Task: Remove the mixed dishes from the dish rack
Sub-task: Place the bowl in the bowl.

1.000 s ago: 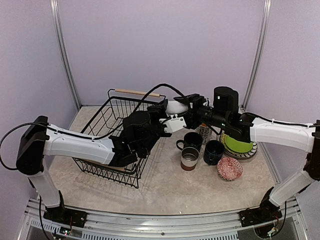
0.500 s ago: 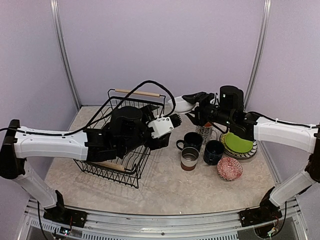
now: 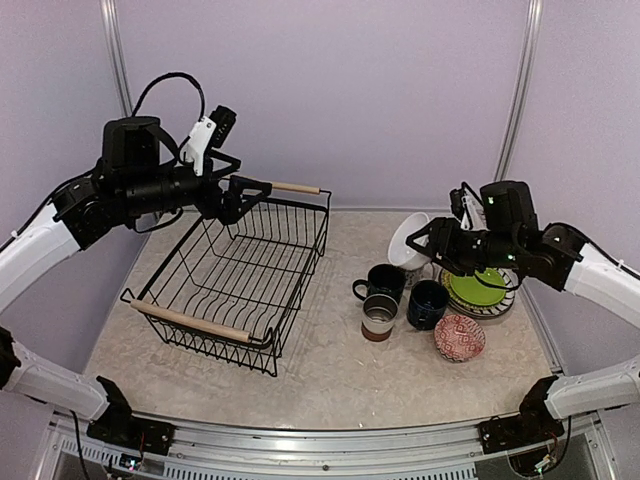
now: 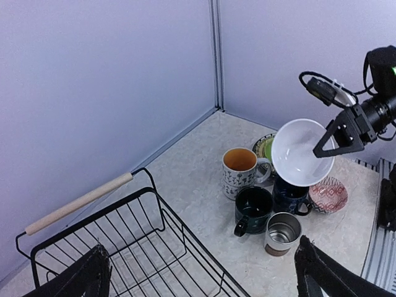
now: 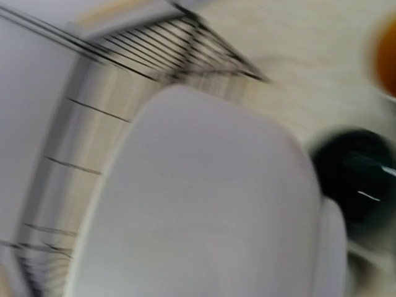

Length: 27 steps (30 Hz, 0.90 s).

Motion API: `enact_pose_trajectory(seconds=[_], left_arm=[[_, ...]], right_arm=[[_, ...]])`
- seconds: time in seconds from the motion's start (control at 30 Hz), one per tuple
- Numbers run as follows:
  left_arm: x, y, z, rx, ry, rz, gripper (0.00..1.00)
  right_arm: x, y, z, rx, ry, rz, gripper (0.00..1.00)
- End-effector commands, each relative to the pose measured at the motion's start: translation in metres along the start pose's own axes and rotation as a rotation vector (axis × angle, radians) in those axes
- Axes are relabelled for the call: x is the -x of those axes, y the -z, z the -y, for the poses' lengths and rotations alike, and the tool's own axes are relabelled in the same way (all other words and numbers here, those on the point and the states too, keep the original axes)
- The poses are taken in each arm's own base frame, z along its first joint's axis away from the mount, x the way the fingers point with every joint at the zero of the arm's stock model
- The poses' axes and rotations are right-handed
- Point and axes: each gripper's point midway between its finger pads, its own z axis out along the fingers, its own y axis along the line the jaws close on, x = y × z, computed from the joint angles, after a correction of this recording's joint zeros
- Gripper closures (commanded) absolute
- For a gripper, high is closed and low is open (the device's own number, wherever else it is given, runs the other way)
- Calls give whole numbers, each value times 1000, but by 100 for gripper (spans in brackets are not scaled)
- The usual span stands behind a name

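Right gripper (image 3: 432,238) is clamped on the rim of a plain white round bowl (image 3: 408,242), tilted above the dark mugs (image 3: 385,283), well apart from the black wire dish rack (image 3: 196,322). Left gripper (image 3: 238,198): jaws apart, holding nothing. Placing step, likely. Next you level it, lower beside the mugs, release.

1. A pale lilac matte back wall (image 3: 320,90) closed the far side, and matching side panels angled in at left and right.
2. Slim silver metal posts (image 3: 125,90) stood at the wall joints.
3. A beige mottled stone-look tabletop (image 3: 340,370) lay under even, soft light.
4. A ribbed aluminium rail (image 3: 320,455) ran along its near edge.
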Motion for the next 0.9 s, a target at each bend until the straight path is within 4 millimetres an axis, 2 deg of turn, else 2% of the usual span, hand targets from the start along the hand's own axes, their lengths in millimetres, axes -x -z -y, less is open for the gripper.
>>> enact_pose_trajectory(seconds=[0.0,0.13,0.2,0.27,0.43,0.6,0.7,0.73,0.87], left_arm=[[-6,20,-11,-124,272,16,1],[-16,28,-36,-71,332,39,1],[-21,29,-39,-60,333,39,1],[-23,30,-39,-56,332,39,1],[-21,34,-41,-57,333,45,1],[-22,38,-42,-51,337,48,1],[-20,40,-42,-50,333,52,1],[-20,40,-42,-50,333,53,1],[-18,43,-42,-51,332,59,1]], right_arm=[[-34,59,69,-359,157,-166,100],[-55,97,94,-473,103,-229,100],[-68,107,109,-529,66,-257,100],[-80,108,121,-557,45,-278,98],[-101,85,151,-576,11,-312,97],[-102,52,163,-514,-22,-304,100],[-102,43,164,-484,-31,-306,100],[-102,43,165,-489,-30,-306,97],[-97,51,166,-522,-20,-288,64]])
